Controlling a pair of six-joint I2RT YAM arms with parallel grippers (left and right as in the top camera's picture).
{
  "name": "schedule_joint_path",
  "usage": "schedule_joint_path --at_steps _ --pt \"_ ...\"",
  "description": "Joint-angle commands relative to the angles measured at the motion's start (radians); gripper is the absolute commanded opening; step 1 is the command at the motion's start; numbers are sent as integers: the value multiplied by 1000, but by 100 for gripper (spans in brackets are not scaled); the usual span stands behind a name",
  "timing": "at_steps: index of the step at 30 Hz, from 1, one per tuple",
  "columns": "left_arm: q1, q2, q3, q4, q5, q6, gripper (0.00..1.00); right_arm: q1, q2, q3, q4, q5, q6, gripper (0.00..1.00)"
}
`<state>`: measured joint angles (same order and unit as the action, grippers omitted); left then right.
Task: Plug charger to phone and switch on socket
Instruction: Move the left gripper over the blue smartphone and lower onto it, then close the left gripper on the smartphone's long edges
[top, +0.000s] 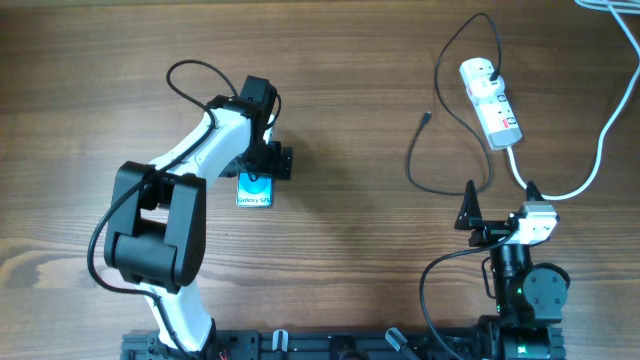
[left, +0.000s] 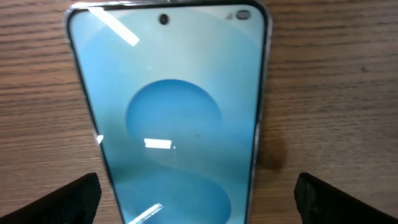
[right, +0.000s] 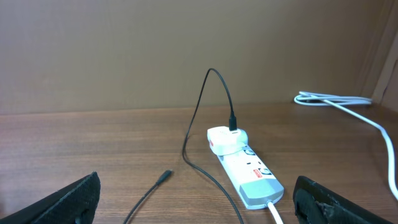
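The phone (top: 254, 193) lies flat on the wooden table, its blue-teal screen (left: 180, 118) up and its "Galaxy S25" text towards the front edge. My left gripper (top: 263, 170) hovers directly over it, open, its midpoint (left: 200, 208) above the screen and both fingers clear of the phone's sides. The charger's black cable (top: 412, 165) loops across the right side. Its small plug tip (top: 427, 118) (right: 166, 176) lies loose, and its white plug head (right: 227, 140) sits in the socket (top: 492, 105) (right: 249, 177). My right gripper (top: 500, 205) (right: 202, 208) is open and empty, short of the socket.
A thick white cord (top: 600, 150) (right: 339, 102) runs from the socket's near end out to the table's right and far corner. Small red marks (right: 250, 165) show on the socket's top. Bare wood separates the phone from the cable tip.
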<state>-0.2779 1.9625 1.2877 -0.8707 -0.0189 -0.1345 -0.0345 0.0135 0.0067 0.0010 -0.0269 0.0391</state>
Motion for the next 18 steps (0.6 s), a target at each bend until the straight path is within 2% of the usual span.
schedule_joint_path --at_steps 1,18 --pt "0 -60 -5 3 -70 -8 100 -2 -10 -2 2 -19 -11 100" --pt "1 -34 -13 48 -34 -8 100 -2 -10 -2 2 -20 -11 100"
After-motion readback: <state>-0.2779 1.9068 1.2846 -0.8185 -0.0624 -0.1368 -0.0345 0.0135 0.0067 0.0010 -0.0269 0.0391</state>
